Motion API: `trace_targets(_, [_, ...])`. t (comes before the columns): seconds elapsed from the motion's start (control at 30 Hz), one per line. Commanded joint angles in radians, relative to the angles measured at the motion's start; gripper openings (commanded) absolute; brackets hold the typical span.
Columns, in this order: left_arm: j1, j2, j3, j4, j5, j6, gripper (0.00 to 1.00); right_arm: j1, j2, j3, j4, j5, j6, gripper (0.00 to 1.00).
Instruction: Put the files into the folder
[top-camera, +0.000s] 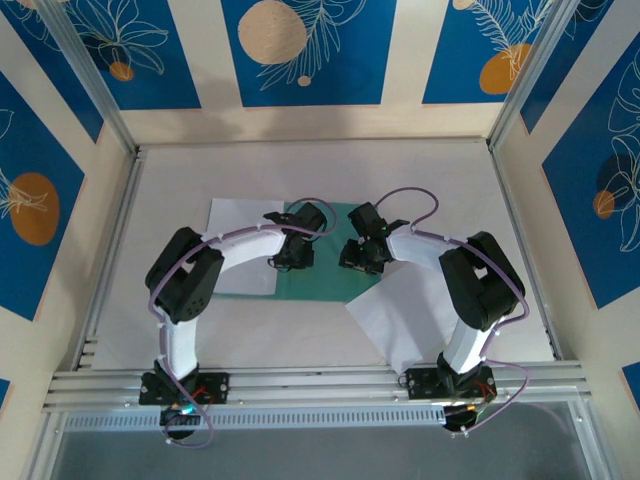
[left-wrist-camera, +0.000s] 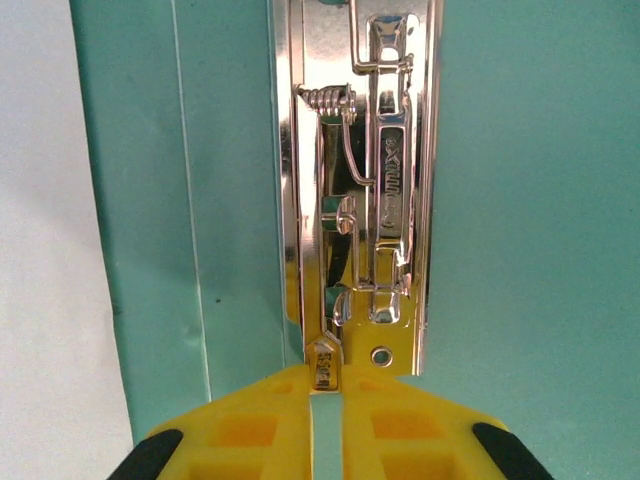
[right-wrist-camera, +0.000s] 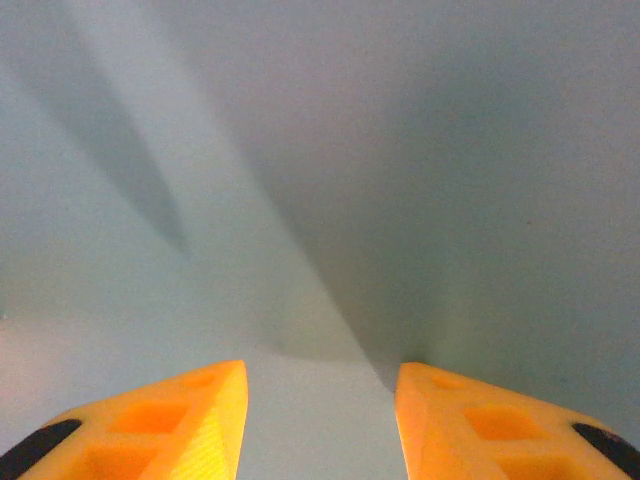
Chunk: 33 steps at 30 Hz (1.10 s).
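The left end effector (left-wrist-camera: 325, 378) is pinching the clip (left-wrist-camera: 370, 200) of the one green folder (left-wrist-camera: 520, 200). The right end effector (right-wrist-camera: 320, 380) is hanging open over the folder. Two papers are lying beside it: the left file (top-camera: 238, 250) and the right file (top-camera: 400, 315).

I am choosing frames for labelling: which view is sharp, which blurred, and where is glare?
Left wrist: sharp, glare on the metal clip. Right wrist: out of focus, broad soft shadows on a pale surface. Top external: evenly lit, clear.

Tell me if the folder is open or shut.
Open. The folder lies flat, and its inner metal clip is exposed, with a green leaf on either side.
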Motion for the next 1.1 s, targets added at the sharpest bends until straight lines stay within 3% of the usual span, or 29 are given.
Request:
trace_targets(0.0, [-0.007, 0.062, 0.009, -0.007, 0.077, -0.023, 0.12, 0.011, 0.021, -0.003, -0.058, -0.023, -0.004, 0.45])
trace_targets(1.07, [-0.026, 0.005, 0.002, 0.045, 0.144, -0.056, 0.06, 0.013, 0.048, 0.006, -0.067, -0.008, -0.01, 0.45])
